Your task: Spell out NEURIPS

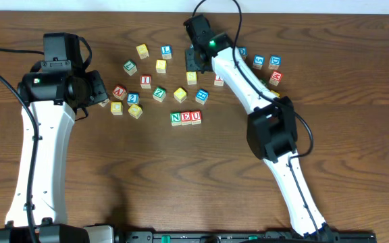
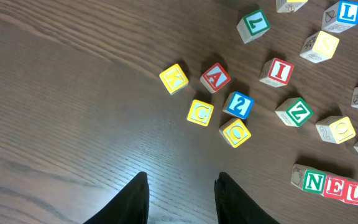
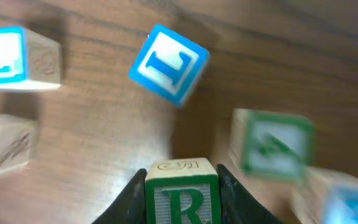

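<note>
Because the wooden N-E-U cube row (image 1: pixel 186 117) at the middle of the tabletop (image 1: pixel 147 182) needed its next letter, my right gripper (image 3: pixel 182 205) clamped the green-lettered wooden R cube (image 3: pixel 181 183) near the far edge, while my left gripper (image 2: pixel 180 196) hung part-open, empty.

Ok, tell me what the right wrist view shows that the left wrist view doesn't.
Only right wrist: the green R cube, gripped by the right gripper. Only left wrist: the N-E-U row, and the left gripper open over bare wood. Both: the table, and a blue L cube in each, possibly the same one.
</note>
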You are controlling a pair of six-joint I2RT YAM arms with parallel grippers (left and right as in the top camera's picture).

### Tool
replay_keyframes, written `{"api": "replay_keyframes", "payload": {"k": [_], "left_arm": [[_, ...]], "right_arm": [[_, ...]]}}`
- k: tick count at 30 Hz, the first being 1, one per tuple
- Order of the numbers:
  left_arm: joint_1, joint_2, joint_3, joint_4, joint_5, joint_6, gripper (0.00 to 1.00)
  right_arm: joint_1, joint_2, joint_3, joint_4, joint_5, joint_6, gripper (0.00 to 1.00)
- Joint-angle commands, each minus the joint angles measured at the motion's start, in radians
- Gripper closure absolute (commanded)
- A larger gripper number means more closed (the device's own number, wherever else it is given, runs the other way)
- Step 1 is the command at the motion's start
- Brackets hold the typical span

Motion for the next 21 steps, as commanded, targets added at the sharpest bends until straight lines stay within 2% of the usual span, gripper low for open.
{"api": "replay_keyframes", "payload": {"k": [1,10,16,21], "left_arm": [[0.003,-0.005,0.002,-0.002,-0.009,0.021,0.65],[0.003,-0.005,0.002,-0.002,-0.009,0.021,0.65],[0.003,-0.005,0.002,-0.002,-0.009,0.021,0.65],[0.003,-0.005,0.002,0.002,-0.009,0.021,0.65]], "right_arm": [[-0.005,-0.22,0.017,-0.05,0.01,-0.012,0.73],[-0.006,-0.483,0.017,-0.409,0.031,-0.012,0.73],[0.0,-0.478,-0.002,-0.609,-0.026,-0.01,0.75],[0.026,-0.454,-0.089,-0.618,-0.057,0.013,0.7]]}}
